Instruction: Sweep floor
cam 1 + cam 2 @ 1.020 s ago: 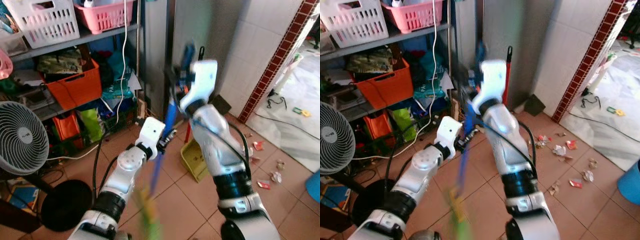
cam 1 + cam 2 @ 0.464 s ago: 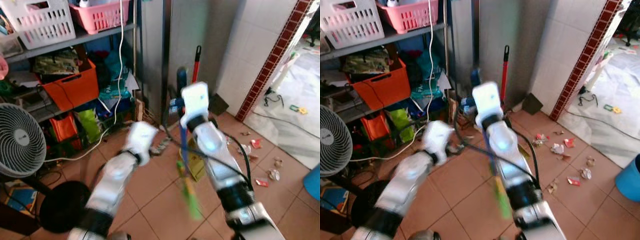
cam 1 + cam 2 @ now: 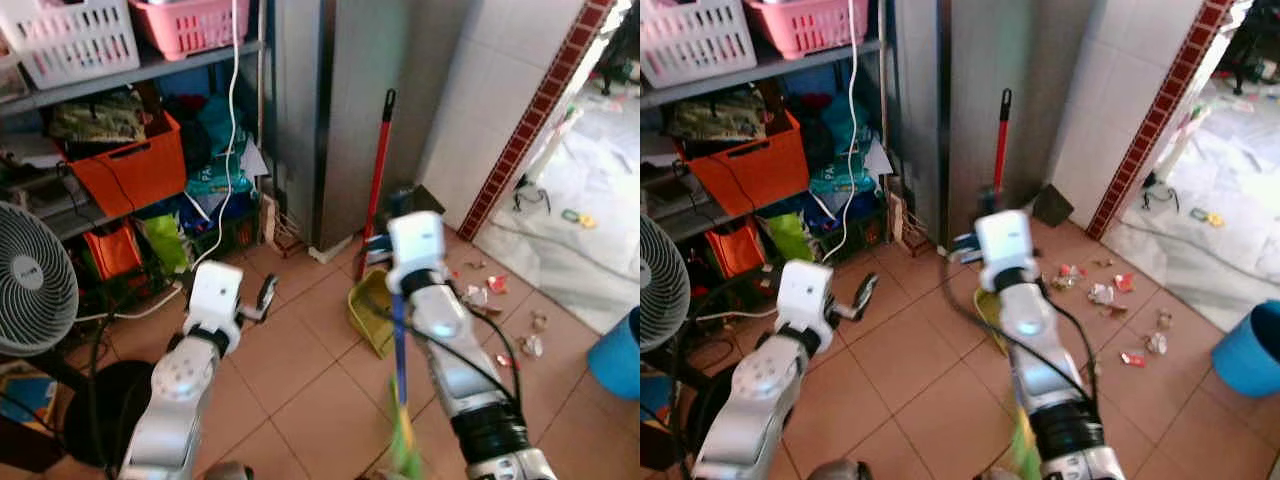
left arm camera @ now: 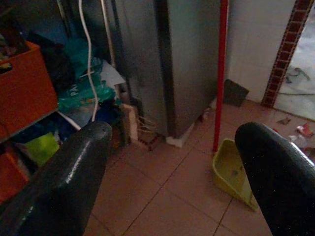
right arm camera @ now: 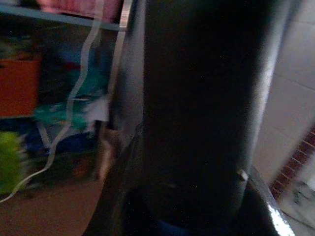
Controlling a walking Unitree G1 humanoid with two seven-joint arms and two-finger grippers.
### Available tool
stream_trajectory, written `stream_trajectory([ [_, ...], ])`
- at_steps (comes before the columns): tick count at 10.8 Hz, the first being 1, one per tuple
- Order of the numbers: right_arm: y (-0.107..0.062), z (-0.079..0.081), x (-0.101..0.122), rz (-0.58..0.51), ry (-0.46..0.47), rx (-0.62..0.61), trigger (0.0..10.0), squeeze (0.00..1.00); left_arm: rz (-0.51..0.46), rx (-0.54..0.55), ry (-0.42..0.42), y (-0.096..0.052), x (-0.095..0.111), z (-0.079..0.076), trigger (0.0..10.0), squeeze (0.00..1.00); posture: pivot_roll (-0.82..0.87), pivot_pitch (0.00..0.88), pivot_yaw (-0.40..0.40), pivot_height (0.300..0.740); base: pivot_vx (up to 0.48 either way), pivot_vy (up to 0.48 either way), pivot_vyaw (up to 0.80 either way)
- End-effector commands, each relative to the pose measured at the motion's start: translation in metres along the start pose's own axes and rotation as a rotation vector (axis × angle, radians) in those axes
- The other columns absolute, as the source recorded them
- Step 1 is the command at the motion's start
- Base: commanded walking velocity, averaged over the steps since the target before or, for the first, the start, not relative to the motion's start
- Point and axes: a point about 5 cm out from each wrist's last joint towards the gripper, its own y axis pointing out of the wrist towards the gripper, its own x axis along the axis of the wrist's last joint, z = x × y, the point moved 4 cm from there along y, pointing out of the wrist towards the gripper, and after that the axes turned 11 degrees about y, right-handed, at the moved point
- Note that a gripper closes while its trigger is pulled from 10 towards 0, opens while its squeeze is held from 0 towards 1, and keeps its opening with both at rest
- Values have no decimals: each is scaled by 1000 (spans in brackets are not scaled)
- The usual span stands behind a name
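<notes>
Blue broom handle point(image 3: 399, 335), yellow dustpan point(image 3: 368, 312), orange crate point(image 3: 132, 165), terracotta floor point(image 3: 290, 370).

One broom point(image 3: 399, 345), one dustpan point(image 3: 368, 312), one fan point(image 3: 32, 292), perhaps seven litter scraps point(image 3: 497, 284).

Broom point(image 3: 399, 360) head blurred, cut off at frame bottom.

You see a broom point(image 3: 399, 350) with a blue stick and blurry green bristles low by the floor. It hangs almost straight up and down. A yellow dustpan point(image 3: 369, 312) with a red handle sits on the brown tiles. Bits of trash point(image 3: 497, 300) lie near it.
</notes>
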Motion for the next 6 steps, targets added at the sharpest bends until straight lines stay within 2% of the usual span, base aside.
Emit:
stream_trajectory([
  [1, 0, -18, 8, -28, -20, -72, 10000, 0, -13, 30, 14, -4, 7, 3, 10000, 0, -33, 0, 17, 740, 0, 0, 0],
  [2, -5, -34, 4, -19, -11, -134, 2980, 0, -16, 52, 2, -8, 8, 5, 10000, 0, -32, 0, 22, 740, 0, 0, 0],
  [3, -11, -47, -4, 2, -2, -184, 0, 0, -12, 51, -55, -11, 7, 4, 10000, 0, -36, 0, 24, 740, 0, 0, 0],
  [4, -15, -56, -9, 24, -25, -210, 9765, 0, -4, 51, -92, -13, 6, 4, 10000, 0, -36, 0, 12, 740, 0, 0, 0],
  [5, -12, -62, -4, 16, -46, -238, 10000, 0, -28, 65, -85, -13, 12, 6, 10000, 0, -28, 18, 1, 740, 0, 0, 0],
  [6, -9, -62, -2, 21, -76, -247, 10000, 0, -35, 67, -64, -14, 15, 6, 10000, 0, -25, 31, 3, 740, 0, 0, 0],
])
